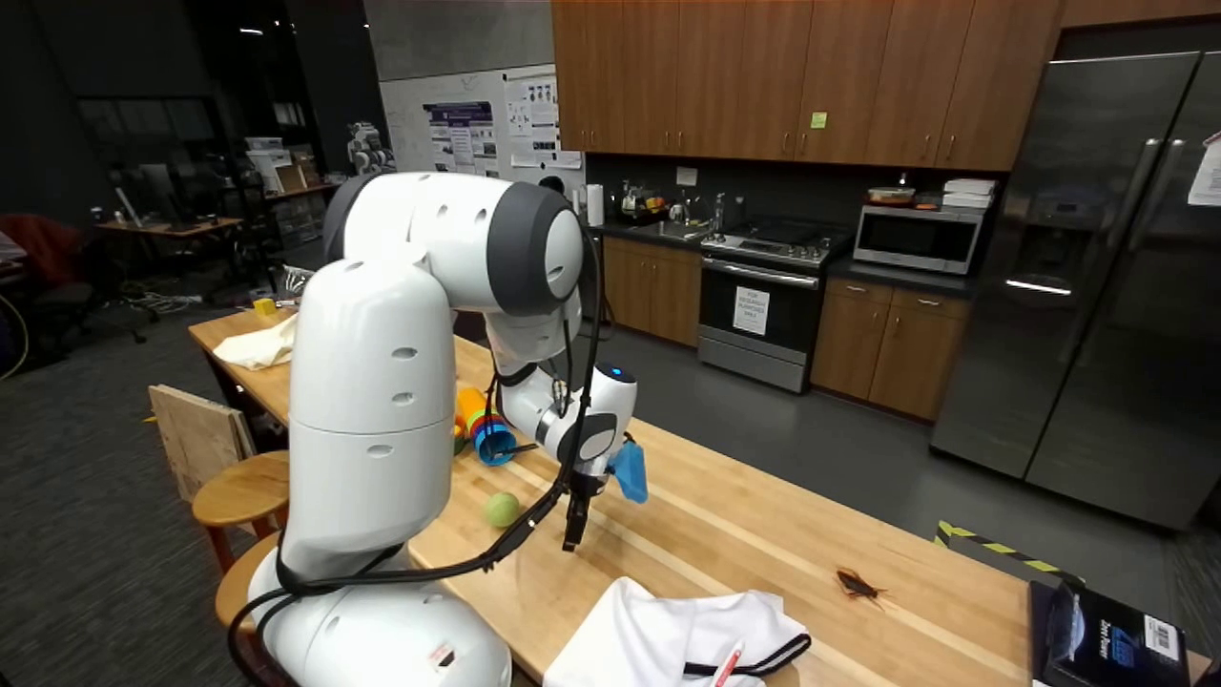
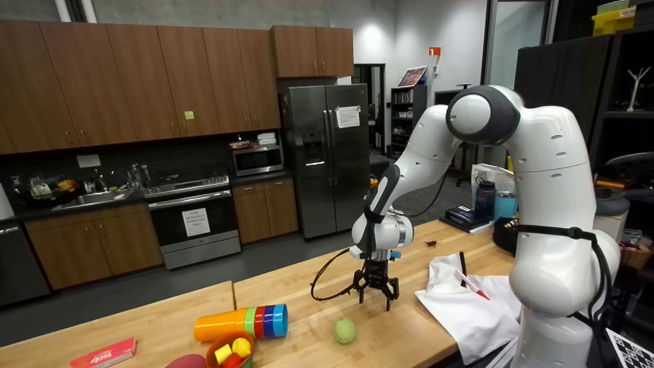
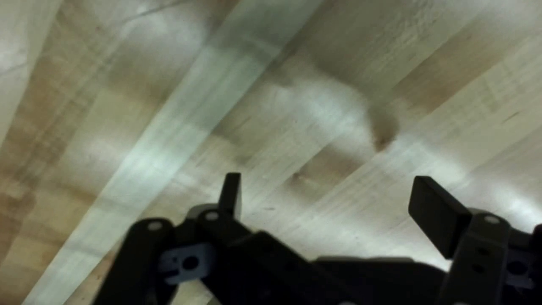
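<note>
My gripper [image 2: 374, 300] is black, points down and is open and empty a little above the wooden table. It also shows in an exterior view [image 1: 574, 536] and in the wrist view [image 3: 327, 180], where the fingers stand wide apart with only bare wood between them. A pale green ball [image 2: 344, 331] lies on the table close to the gripper, not touched; it also shows in an exterior view [image 1: 502, 510]. A white cloth [image 1: 658, 630], also in an exterior view [image 2: 475, 301], lies on the gripper's other side. A red and white pen [image 2: 472, 284] lies on it.
Stacked coloured cups [image 2: 255, 322] lie on their side beyond the ball. A bowl [image 2: 210, 352] holds yellow and red pieces. A pink box [image 2: 104, 352] lies farther off. A brown insect-like thing [image 1: 858, 584] and a black box [image 1: 1111, 634] sit toward the table's far end.
</note>
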{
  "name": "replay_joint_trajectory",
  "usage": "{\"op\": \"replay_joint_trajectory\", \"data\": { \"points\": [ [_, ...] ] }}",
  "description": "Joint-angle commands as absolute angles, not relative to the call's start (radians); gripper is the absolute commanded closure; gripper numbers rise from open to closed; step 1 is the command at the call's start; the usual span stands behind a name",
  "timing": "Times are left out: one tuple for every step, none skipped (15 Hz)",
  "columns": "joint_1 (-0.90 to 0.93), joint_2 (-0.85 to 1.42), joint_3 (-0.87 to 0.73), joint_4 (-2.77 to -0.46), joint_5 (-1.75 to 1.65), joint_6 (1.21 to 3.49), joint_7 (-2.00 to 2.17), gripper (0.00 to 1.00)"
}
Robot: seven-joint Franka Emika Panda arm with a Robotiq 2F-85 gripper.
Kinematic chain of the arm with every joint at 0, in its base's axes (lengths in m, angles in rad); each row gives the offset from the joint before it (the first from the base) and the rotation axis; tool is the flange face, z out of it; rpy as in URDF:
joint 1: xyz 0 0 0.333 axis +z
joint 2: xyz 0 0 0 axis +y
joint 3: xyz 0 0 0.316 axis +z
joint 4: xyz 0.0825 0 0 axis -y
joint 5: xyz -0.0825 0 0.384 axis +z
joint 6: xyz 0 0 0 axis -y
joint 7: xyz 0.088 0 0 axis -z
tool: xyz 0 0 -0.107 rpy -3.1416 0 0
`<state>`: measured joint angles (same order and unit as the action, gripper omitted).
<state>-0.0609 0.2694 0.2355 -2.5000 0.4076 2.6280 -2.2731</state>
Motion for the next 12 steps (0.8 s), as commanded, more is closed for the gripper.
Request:
{"op": "replay_joint_trajectory", "data": {
  "points": [
    [-0.064,0.252,0.230,-2.508,0.380,2.602,-2.288,0.00],
    [-0.042,0.252,0.196,-2.513,0.292,2.592,-2.252,0.00],
    [-0.060,0.270,0.232,-2.499,0.362,2.607,-2.272,0.00],
    [-0.057,0.270,0.222,-2.501,0.325,2.604,-2.262,0.00],
    [-0.056,0.270,0.217,-2.502,0.310,2.602,-2.260,0.00],
    [-0.056,0.270,0.214,-2.503,0.303,2.602,-2.260,0.00],
    [-0.056,0.270,0.212,-2.504,0.300,2.601,-2.260,0.00],
    [-0.069,0.269,0.230,-2.497,0.337,2.577,-2.282,0.00],
    [-0.073,0.270,0.242,-2.498,0.376,2.598,-2.284,0.00],
    [-0.078,0.272,0.258,-2.498,0.439,2.624,-2.278,0.00],
    [-0.085,0.274,0.278,-2.494,0.526,2.643,-2.264,0.00],
    [-0.083,0.277,0.285,-2.481,0.577,2.623,-2.240,0.00]
  ]
}}
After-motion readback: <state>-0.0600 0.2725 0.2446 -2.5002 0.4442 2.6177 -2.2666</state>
